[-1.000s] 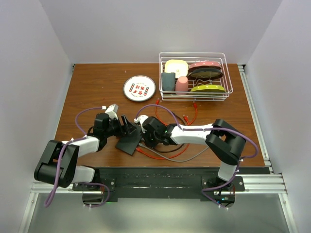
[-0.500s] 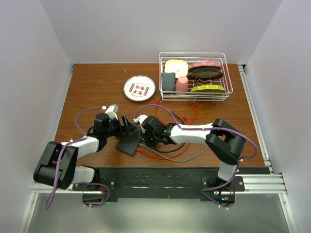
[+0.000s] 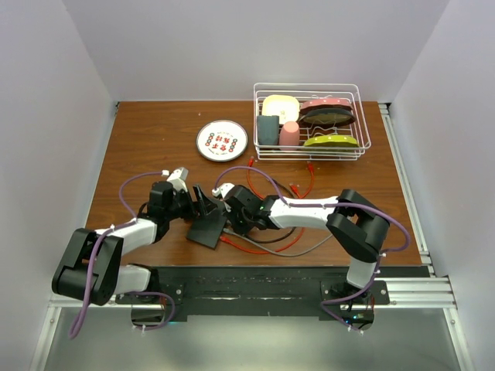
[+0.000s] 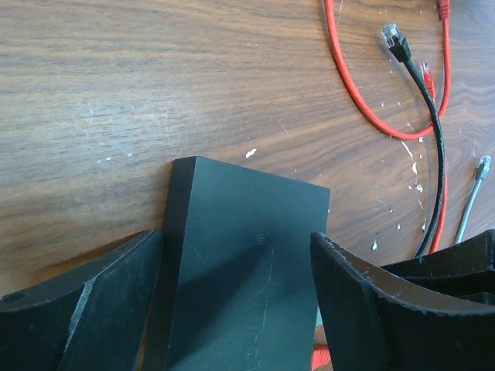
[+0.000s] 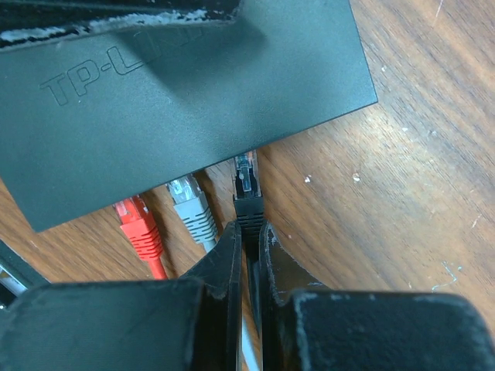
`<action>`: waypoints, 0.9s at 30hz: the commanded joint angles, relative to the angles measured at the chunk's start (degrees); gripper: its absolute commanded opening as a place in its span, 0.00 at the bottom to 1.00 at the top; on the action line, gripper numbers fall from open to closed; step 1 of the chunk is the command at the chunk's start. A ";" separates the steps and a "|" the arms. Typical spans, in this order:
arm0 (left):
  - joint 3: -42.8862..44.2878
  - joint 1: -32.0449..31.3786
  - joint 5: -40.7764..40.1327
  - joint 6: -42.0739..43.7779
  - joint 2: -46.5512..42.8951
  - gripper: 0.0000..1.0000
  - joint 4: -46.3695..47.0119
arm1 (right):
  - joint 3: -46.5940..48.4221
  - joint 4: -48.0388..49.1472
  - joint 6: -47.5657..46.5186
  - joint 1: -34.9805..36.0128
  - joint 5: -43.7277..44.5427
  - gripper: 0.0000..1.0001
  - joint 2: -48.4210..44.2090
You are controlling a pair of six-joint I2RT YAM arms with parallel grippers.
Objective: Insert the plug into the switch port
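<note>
On the table's near-left part, top view: switch [image 3: 207, 229] lies between left gripper [image 3: 203, 205] and right gripper [image 3: 230, 219], cables [image 3: 267, 246] trailing right. Left wrist: fingers [image 4: 116, 286] spread wide, straddling the switch [image 4: 244, 270]. Right wrist: jaws pinched together on black plug [image 5: 246, 189], its tip at the switch [image 5: 186, 85] edge, beside grey plug [image 5: 192, 205] and red plug [image 5: 138, 224].

One switch [image 3: 207, 229], one plate [image 3: 222, 140], one rack [image 3: 312, 120], two arms, several cables.

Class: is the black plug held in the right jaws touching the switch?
Touching: in the right wrist view, the black plug's clear tip meets the switch's port edge with no gap.
</note>
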 commanded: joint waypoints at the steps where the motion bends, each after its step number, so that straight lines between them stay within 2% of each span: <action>1: -0.46 -0.37 2.51 -0.85 -1.16 0.80 -1.33 | 1.59 -0.31 -0.75 -0.36 3.63 0.00 -2.86; 14: -0.38 -0.37 0.92 -0.50 0.60 0.76 -1.85 | -1.57 3.11 0.48 -0.27 5.21 0.00 -7.70; 27: -0.29 -0.37 0.75 -0.41 0.87 0.72 -2.03 | -3.06 1.97 -0.13 -0.27 6.09 0.00 -6.02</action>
